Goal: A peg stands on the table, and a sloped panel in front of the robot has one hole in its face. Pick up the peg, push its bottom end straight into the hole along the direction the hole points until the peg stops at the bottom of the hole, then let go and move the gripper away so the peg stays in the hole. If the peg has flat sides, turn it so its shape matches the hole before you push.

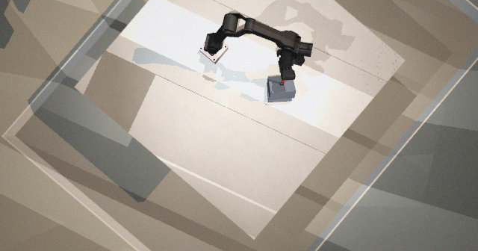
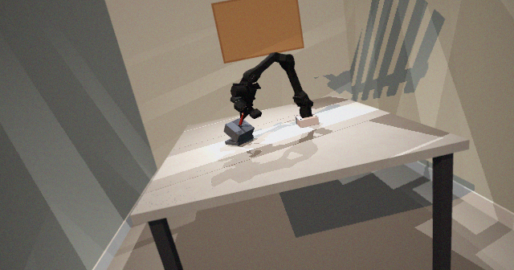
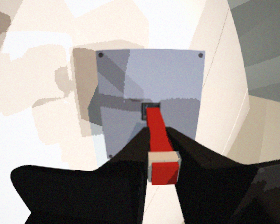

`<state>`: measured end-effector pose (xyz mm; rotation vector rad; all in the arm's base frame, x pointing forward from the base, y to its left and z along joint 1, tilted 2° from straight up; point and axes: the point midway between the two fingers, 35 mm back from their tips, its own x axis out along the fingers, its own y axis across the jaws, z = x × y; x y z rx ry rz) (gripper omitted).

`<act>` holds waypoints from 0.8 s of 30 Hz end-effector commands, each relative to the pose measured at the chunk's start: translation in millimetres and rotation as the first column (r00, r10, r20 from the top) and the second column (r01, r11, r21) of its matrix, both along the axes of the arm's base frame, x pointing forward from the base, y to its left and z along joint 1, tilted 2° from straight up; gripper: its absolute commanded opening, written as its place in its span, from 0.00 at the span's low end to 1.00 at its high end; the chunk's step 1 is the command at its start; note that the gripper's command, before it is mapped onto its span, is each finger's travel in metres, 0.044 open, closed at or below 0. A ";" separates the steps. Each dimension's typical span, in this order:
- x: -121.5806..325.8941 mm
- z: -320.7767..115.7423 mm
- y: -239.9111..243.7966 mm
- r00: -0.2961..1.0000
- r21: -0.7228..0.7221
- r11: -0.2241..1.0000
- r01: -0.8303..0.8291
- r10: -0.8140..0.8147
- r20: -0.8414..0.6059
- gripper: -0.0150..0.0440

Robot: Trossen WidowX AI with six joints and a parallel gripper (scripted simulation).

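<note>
A red, flat-sided peg [image 1: 282,81] [image 2: 241,120] [image 3: 157,131] is held tilted, its bottom end over the hole of the sloped panel. The blue-grey panel block [image 1: 281,94] [image 2: 243,135] [image 3: 163,75] stands below the gripper. The dark square hole [image 3: 144,112] shows at the left of the peg's bottom end and as a thin line above it; the peg covers the rest. I cannot tell whether the end is just inside or only at the mouth. My gripper [image 3: 156,132] is shut on the peg, with the peg's top end sticking out toward the wrist camera.
The arm's pale base plate [image 1: 214,56] [image 2: 308,121] is on the table [image 1: 224,139] [image 2: 361,141], to the left of the block in the top view. Small dark screws [image 3: 100,55] [image 3: 200,55] sit at the panel's corners. Shadows of the arm cross the table and panel.
</note>
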<state>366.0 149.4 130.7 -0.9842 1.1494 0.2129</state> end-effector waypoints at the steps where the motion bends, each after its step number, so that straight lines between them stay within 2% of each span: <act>1: 0.8 -5.7 -4.0 1.000 -0.006 1.000 0.001 -0.001 -0.006 0.25; 24: 1.3 -4.2 -2.8 1.000 -0.001 1.000 0.000 0.000 0.001 0.25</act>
